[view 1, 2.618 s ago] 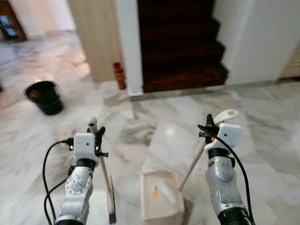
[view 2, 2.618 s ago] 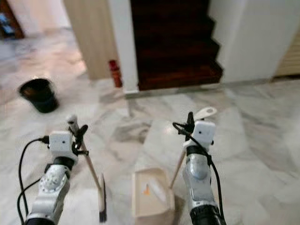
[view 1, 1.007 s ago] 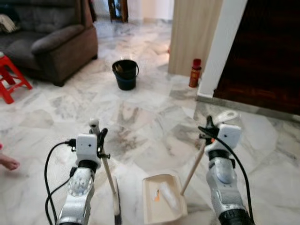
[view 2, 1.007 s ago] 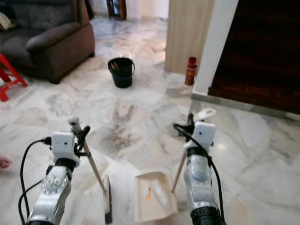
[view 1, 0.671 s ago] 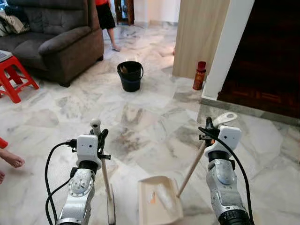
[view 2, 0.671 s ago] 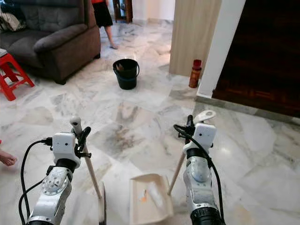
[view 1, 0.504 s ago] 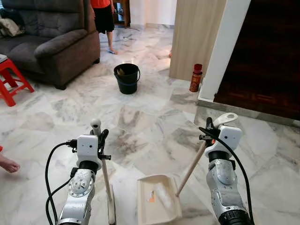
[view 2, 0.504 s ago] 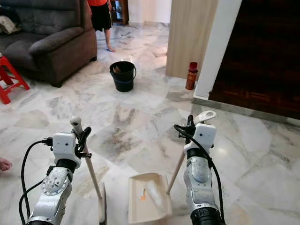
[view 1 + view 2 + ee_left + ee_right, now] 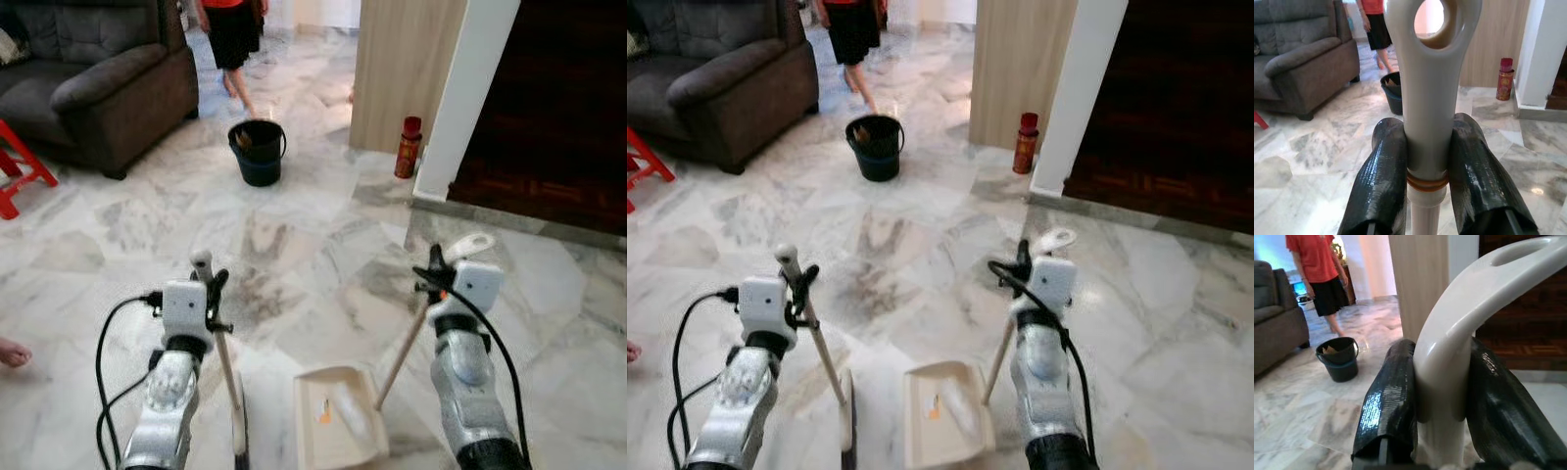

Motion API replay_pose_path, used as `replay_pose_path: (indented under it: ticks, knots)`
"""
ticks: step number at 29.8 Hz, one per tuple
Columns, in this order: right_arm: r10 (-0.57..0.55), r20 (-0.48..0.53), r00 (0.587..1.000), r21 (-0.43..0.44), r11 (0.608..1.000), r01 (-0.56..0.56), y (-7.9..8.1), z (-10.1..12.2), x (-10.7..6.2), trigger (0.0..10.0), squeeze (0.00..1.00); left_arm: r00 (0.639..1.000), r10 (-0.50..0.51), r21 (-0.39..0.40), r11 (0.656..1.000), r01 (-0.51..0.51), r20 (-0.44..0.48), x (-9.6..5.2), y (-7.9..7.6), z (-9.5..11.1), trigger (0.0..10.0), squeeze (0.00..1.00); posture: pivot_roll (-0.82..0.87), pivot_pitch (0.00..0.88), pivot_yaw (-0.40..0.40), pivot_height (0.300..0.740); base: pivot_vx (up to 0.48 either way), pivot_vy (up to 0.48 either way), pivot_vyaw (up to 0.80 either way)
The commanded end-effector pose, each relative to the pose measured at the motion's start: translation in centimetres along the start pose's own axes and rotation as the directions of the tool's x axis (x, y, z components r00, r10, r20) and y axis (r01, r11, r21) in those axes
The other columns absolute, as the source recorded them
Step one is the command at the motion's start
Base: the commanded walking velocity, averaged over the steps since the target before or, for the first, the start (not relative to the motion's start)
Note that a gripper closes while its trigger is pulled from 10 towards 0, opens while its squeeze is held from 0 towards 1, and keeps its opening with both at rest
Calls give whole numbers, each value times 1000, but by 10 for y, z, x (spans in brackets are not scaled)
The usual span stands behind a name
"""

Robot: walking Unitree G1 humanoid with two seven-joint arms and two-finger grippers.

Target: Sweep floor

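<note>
Well above the floor (image 9: 294,245), the left gripper (image 9: 209,284) clamps the broom (image 9: 231,401) handle top, the right gripper (image 9: 434,266) the dustpan (image 9: 338,426) handle; both seem light, stiff, top-held.

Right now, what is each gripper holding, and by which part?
Left gripper clamps the broom near its handle top; right gripper clamps the dustpan at its handle's curved top.
</note>
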State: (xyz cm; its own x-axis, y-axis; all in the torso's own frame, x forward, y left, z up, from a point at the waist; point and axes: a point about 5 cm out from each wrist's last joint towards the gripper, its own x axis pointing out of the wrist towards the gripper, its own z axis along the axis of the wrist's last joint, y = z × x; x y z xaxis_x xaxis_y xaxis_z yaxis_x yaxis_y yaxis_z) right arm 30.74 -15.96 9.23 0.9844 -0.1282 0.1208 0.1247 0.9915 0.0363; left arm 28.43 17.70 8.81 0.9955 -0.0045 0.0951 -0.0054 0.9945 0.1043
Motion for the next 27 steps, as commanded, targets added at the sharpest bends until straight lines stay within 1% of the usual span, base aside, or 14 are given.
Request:
replay_pose_path:
  ticks: [1, 14, 20, 27]
  knots:
    - [-4, 57, 998, 14, 1000, 3, -1, 13, 5, 10000, 0, 999, 2, 3, 1000, -2, 43, 4, 0, 10, 10000, 0, 102, 8, 43, 740, 341, 0, 0]
    - [-1, 52, 999, 11, 1000, 0, -1, 12, 5, 10000, 0, 999, 2, 3, 1000, -2, 43, 5, 0, 11, 10000, 0, 101, 12, 42, 740, 340, 0, 0]
    - [4, 57, 998, 15, 1000, -5, 1, 13, 5, 10000, 0, 999, 0, 2, 1000, 0, 43, 5, 0, 11, 10000, 0, 102, 9, 41, 740, 341, 0, 607]
    - [8, 53, 999, 19, 1000, -9, 2, 12, 4, 10000, 0, 999, 1, 0, 1000, -1, 42, 5, 0, 11, 10000, 0, 102, 9, 41, 740, 341, 0, 0]
